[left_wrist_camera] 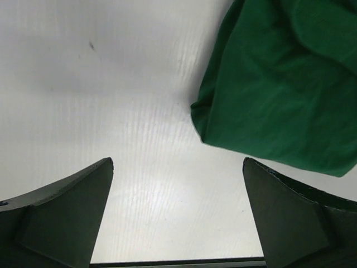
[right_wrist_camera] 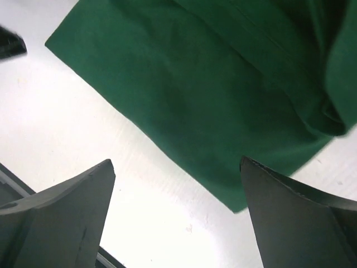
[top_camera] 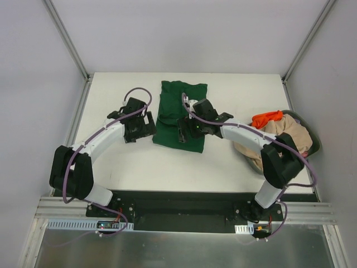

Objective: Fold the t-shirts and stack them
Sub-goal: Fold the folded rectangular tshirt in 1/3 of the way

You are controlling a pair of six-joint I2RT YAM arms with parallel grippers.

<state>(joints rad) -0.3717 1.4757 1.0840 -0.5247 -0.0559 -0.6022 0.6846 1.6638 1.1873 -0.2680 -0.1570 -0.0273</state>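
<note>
We see the folded t-shirt point(top_camera: 179, 114) lying on the table point(top_camera: 167, 167), toward the back middle. The left gripper point(top_camera: 141, 133) is just left of it, and the right gripper point(top_camera: 188, 132) is above its front right part. At the right edge, heaped t-shirts point(top_camera: 284, 131) lie in a basket point(top_camera: 314, 139).

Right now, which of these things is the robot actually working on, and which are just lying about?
Part of the job:
- green t-shirt, partly folded on the table
- beige t-shirt and orange t-shirt, piled at the basket
- left hand and right hand, both open and empty

Just there:
- dark basket
- white table
</note>
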